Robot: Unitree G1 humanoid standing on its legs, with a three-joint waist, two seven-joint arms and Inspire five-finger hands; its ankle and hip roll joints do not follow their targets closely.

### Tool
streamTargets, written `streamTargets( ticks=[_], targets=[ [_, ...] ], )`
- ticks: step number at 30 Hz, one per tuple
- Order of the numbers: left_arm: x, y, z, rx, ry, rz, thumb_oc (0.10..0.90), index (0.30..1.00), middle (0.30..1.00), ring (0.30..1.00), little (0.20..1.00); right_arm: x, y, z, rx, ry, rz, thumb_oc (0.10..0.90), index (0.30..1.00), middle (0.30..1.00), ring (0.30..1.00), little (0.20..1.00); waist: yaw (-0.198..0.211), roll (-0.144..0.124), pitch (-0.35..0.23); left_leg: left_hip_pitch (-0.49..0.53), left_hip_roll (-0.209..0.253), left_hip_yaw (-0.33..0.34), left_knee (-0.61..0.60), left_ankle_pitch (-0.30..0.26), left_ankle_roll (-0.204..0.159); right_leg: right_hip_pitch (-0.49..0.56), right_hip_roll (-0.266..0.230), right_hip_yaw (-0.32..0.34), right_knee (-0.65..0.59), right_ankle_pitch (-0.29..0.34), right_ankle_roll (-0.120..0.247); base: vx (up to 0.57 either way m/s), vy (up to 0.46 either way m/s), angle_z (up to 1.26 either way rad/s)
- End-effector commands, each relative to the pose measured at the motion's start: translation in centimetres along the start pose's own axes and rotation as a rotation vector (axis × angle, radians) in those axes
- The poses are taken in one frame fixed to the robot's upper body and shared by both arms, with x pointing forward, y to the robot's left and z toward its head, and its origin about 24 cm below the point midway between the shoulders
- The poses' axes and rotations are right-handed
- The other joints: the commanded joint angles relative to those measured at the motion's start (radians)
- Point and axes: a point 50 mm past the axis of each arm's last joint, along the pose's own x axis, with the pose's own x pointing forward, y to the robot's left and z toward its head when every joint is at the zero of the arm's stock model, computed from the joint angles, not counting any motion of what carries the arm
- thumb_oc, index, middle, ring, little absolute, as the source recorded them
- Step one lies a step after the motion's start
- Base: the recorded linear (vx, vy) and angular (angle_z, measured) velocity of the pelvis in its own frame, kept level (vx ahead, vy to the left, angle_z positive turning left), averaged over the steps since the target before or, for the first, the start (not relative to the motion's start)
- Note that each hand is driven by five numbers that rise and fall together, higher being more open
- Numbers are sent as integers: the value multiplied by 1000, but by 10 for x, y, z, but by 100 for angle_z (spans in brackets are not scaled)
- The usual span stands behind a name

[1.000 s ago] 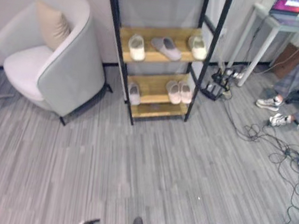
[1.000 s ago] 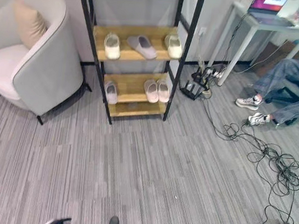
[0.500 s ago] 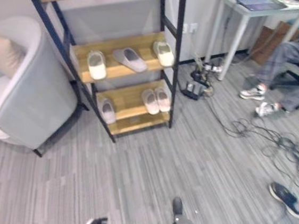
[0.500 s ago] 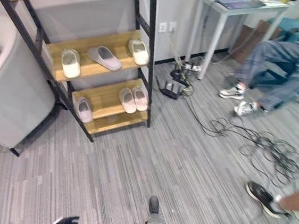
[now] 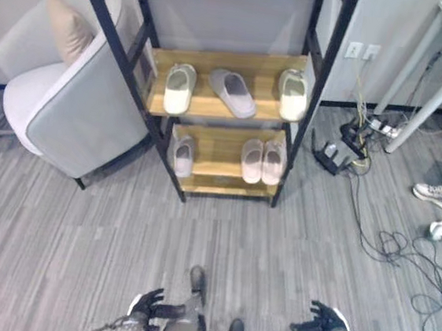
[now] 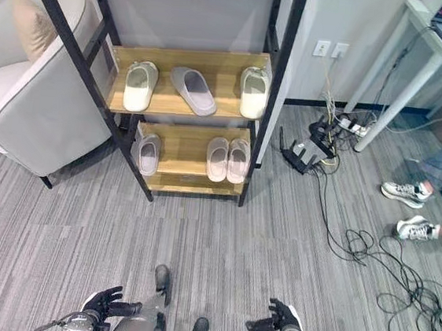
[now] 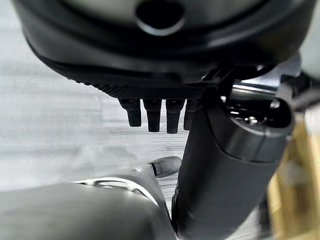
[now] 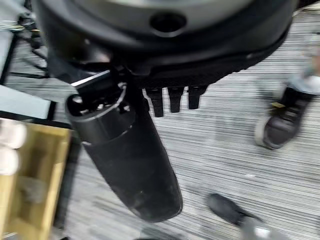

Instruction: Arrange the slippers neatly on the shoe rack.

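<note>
The shoe rack (image 5: pixel 306 111) has a black frame and wooden shelves. Its middle shelf holds a cream slipper (image 5: pixel 179 88), a grey slipper (image 5: pixel 232 92) lying askew and another cream slipper (image 5: pixel 293 95). On the lower shelf a pale slipper (image 5: pixel 182 155) lies alone at the left and a pink pair (image 5: pixel 262 161) sits side by side. My left hand (image 5: pixel 145 304) and right hand (image 5: pixel 317 319) hang low over the carpet, well short of the rack. Both are open with nothing in them; the left fingers (image 7: pixel 152 112) and the right fingers (image 8: pixel 170 100) are straight.
A grey armchair (image 5: pixel 76 111) with a beige cushion stands left of the rack. Right of it are a power strip and loose cables (image 5: pixel 342 139), a white table leg (image 5: pixel 428 77) and a person's white shoes (image 5: pixel 438 208). A dark shoe (image 8: pixel 280 120) rests near my right hand.
The camera has swung back to face the rack, which now looks nearer. Both hands now show at the bottom edge. The slippers lie as before.
</note>
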Motion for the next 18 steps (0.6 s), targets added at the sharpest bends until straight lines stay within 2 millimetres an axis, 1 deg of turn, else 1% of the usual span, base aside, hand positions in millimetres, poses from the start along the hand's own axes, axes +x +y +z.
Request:
streamTargets(
  ticks=[1,2,4,5,6,7,8,10,11,13,14,16,17,18],
  targets=[
    [-18,23,-66,62,234,59,800,900,900,900,900,-15,-3,-37,-59,62,17,800,900,900,900,900,-17,-13,-63,17,-4,10,94,17,25,33,-167,69,157,-162,87,570,295,-32],
    [-19,25,-68,71,246,61,800,900,900,900,900,-16,1,-42,-62,80,30,800,900,900,900,900,-15,-24,-75,14,-6,10,117,14,28,36,-173,70,161,-159,92,523,285,-44],
    [-19,31,-67,87,248,73,800,900,900,900,900,-17,10,-47,-49,105,61,800,900,900,900,900,-13,-61,-89,14,-24,15,174,-27,46,39,-207,68,202,-153,120,342,215,-30],
    [-19,31,-67,87,248,73,800,900,900,900,900,-17,10,-47,-49,105,60,800,900,900,900,900,-12,-59,-92,11,-21,15,174,-27,46,35,-204,69,201,-150,119,304,257,-19],
    [-15,34,-58,101,221,75,800,900,900,900,900,-18,17,-49,-47,115,84,800,900,900,900,900,-14,-82,-90,24,-42,15,213,-83,78,-23,-249,67,356,-82,162,300,390,-3],
    [-11,32,-46,100,177,71,800,900,900,900,900,-15,17,-42,-68,92,90,800,900,900,900,900,-28,-88,-65,51,-68,12,237,-127,111,-88,-299,73,529,61,200,391,468,-3],
    [-8,32,-35,118,139,69,800,900,900,900,900,-14,20,-37,-75,73,95,800,900,900,900,900,-35,-84,-53,72,-79,-5,241,-145,125,-118,-306,85,585,98,189,297,372,3],
    [-5,33,-22,119,94,72,800,900,900,900,900,-14,24,-31,-89,42,110,800,900,900,900,900,-46,-69,-37,119,-92,-43,230,-173,143,-192,-299,115,662,103,159,243,165,20],
    [-3,33,-15,119,68,75,800,900,900,900,900,-14,25,-29,-102,28,115,800,900,900,900,900,-55,-61,-26,145,-99,-69,225,-186,145,-231,-287,126,652,74,142,243,90,57],
    [-2,32,-9,134,43,72,800,900,900,900,900,-14,27,-28,-120,19,126,800,900,900,900,900,-72,-56,-14,174,-111,-102,229,-206,143,-264,-274,130,568,26,130,254,30,75],
    [-1,31,-6,155,34,69,800,900,900,900,900,-14,27,-27,-130,16,127,800,900,900,900,900,-80,-53,-8,183,-117,-121,239,-217,141,-283,-266,136,526,12,127,256,-14,86],
    [-1,27,-6,178,32,56,800,900,900,900,900,-13,26,-27,-135,22,125,800,900,900,900,900,-94,-54,-4,197,-135,-146,255,-239,136,-323,-258,166,392,23,137,239,-34,85],
    [-1,26,-6,184,35,53,800,900,900,900,900,-13,26,-25,-137,16,128,800,900,900,900,900,-100,-56,4,208,-140,-157,268,-254,134,-317,-258,162,336,29,145,217,-40,69],
    [-1,27,-8,192,43,48,800,900,900,900,900,-12,26,-24,-148,13,137,800,900,900,900,900,-104,-58,6,219,-144,-161,272,-263,132,-325,-256,158,311,35,149,155,-48,43]
  ],
)
